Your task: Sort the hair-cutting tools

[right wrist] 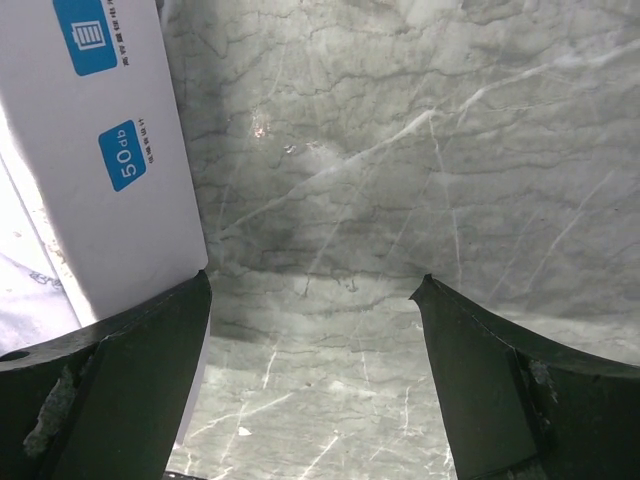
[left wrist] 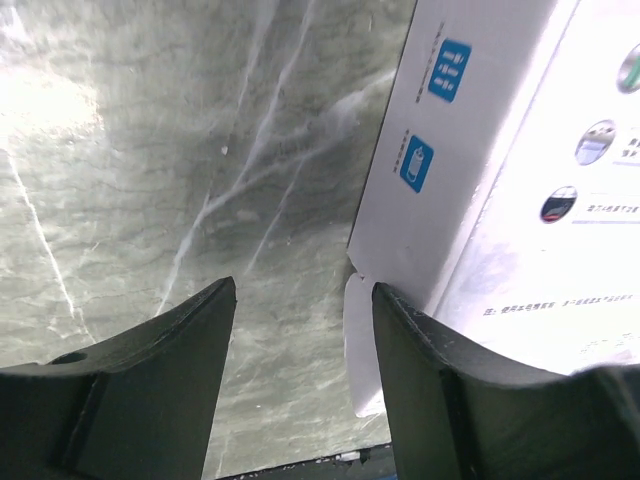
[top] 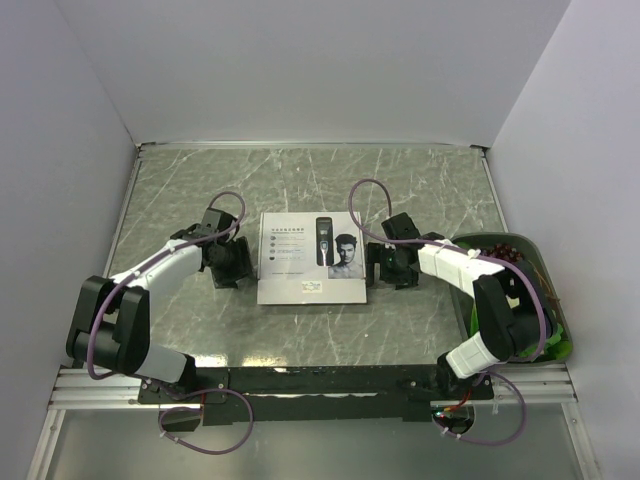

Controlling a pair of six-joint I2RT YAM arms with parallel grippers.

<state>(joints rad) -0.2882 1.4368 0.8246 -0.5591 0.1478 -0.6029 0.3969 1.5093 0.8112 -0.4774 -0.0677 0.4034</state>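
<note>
The real clipper and its black attachments are not in view; only a printed clipper shows on the closed white box (top: 312, 258) with the man's face, lying flat at the table's middle. My left gripper (top: 235, 262) is open and empty at the box's left side. In the left wrist view (left wrist: 302, 290) its right finger (left wrist: 430, 380) is against the box's side wall (left wrist: 480, 180) and a loose white flap. My right gripper (top: 385, 265) is open and empty at the box's right side. In the right wrist view (right wrist: 312, 280) its left finger (right wrist: 130, 380) is by the box's wall (right wrist: 90, 150).
A green tray (top: 560, 340) holding dark red pieces (top: 500, 250) stands at the right edge, close behind my right arm. The grey marble table (top: 300, 180) is walled on the left, back and right.
</note>
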